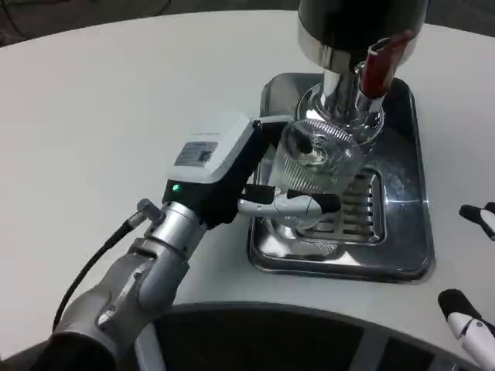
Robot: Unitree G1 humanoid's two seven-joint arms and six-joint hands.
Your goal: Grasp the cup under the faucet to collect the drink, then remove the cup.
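Note:
A clear ribbed cup (319, 161) is held above the dispenser's drip tray (402, 224), right beneath the chrome faucet (340, 93) with its red lever (380, 63). My left hand (232, 166) grips the cup from its left side, fingers (290, 205) wrapped across the cup's front. Whether liquid is in the cup I cannot tell. At the right edge, the fingertips (464, 309) of my right hand (472, 270) show apart, holding nothing, well away from the tray.
The drinks dispenser's dark body (356, 19) rises at the top behind the faucet. A slotted grate (363, 207) lies in the steel tray. White table (93, 116) spreads to the left and far side; the table's near edge runs along the bottom.

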